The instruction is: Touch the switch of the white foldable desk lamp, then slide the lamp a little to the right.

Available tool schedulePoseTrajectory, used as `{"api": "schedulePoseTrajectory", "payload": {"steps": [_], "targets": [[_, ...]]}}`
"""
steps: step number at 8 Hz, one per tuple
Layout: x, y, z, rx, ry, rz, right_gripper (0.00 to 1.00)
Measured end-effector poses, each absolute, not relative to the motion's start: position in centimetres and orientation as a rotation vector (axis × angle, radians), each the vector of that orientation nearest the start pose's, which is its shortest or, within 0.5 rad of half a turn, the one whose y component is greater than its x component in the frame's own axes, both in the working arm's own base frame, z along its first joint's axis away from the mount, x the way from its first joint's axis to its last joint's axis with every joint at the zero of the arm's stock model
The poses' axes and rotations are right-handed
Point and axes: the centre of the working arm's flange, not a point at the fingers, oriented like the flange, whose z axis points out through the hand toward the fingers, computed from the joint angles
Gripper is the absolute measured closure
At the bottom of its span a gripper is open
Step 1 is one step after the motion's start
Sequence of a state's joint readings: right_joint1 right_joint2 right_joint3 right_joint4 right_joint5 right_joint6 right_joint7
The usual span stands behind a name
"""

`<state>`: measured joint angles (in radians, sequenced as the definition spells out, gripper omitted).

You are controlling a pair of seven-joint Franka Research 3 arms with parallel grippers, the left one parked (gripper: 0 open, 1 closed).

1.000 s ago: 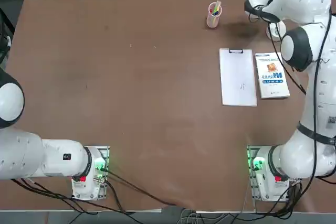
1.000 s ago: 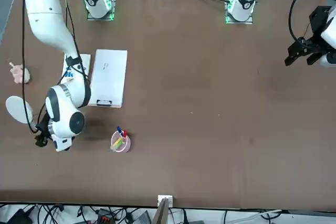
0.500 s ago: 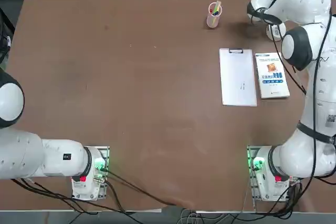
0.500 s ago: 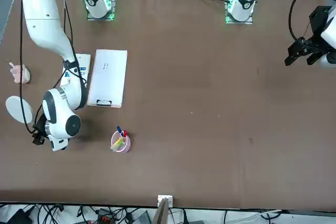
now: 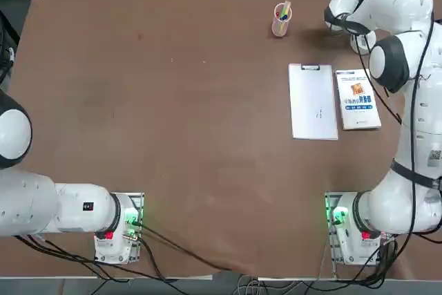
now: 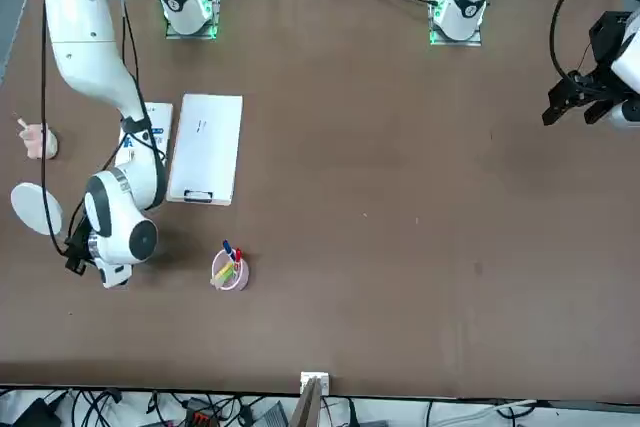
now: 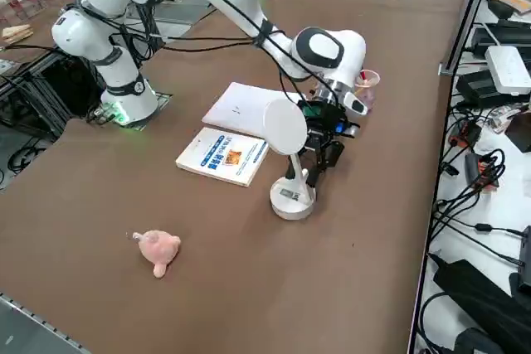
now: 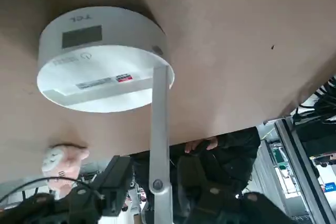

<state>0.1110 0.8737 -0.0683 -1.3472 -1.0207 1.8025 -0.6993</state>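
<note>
On the brown table (image 7: 99,196), seen from the right side, a little pink toy (image 7: 157,248) lies alone at the near left. It is well apart from the other things.

Next comes a book (image 7: 222,156) lying flat. Just behind it lies a white clipboard (image 7: 241,106).

Then comes the white foldable desk lamp (image 7: 291,196). Its round base sits flat on the table, near the corner of the book but not touching it. A thin stalk goes up from the base. The flat oval head sits on top and faces the camera.

The right gripper (image 7: 324,163) hangs just behind the lamp. It points mostly sideways, tilted a little down, close by the stalk and a little above the base. It is open and has hold of nothing. In the wrist view the lamp stalk (image 8: 160,129) runs between the two dark fingers (image 8: 113,181), with a gap on each side. The round base (image 8: 100,59) shows in that view too, with grey marks on its top. I cannot tell if the right gripper touches the lamp.

Last, a pink pen cup (image 7: 366,80) peeks out from behind the robot's wrist.
</note>
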Motion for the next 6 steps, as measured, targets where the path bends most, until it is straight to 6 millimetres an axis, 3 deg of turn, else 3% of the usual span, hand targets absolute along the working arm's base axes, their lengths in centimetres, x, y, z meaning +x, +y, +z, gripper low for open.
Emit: {"api": "schedulePoseTrajectory", "payload": {"steps": [2,5,6], "targets": [[71.6,-2.9,20.9,1.791,1.288,-0.819,0.61],[71.7,-2.0,20.9,1.769,1.299,-0.812,0.74],[71.7,-1.9,20.9,1.762,1.305,-0.815,0.85]]}}
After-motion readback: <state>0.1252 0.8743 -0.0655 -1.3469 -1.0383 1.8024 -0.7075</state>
